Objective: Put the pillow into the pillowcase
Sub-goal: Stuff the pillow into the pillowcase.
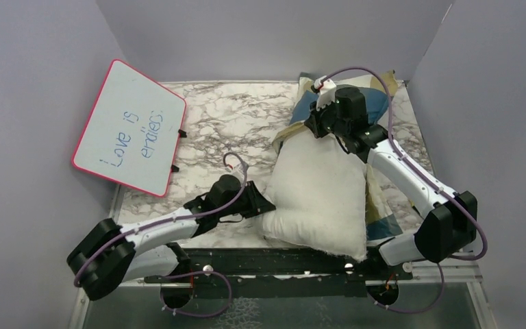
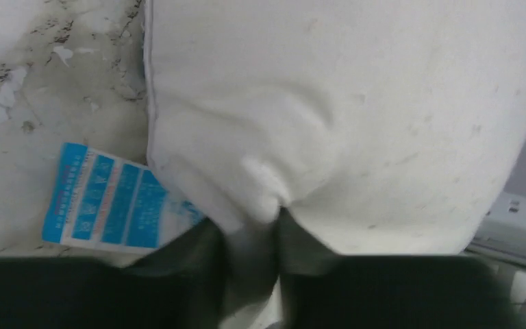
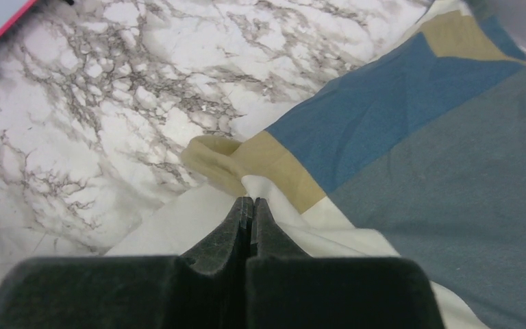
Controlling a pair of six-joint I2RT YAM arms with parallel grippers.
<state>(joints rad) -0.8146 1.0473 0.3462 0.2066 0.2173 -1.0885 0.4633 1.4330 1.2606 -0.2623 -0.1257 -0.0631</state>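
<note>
Near edge, centre: plump white pillow (image 1: 318, 199), soft matte cloth, lightly flecked, piped seam, lying lengthwise near-to-far on marbled table (image 1: 226, 116). Blue printed tag (image 2: 106, 199) flat on the marble beside its near-left corner. Left gripper (image 1: 268, 208) at that corner, jaws partly closed, pinching a puckered fold of pillow cloth. Open marble left of pillow, out to pink-rimmed whiteboard (image 1: 130, 127) leaning tilted at far left. Limp case (image 3: 397, 116), blue, tan and cream blocks, crumpled about the pillow's far end and showing along its right side; cannot tell whether that end is inside. Right gripper (image 3: 248, 205) at far end, jaws fully together, nipping a cream-tan hem fold of case.
</note>
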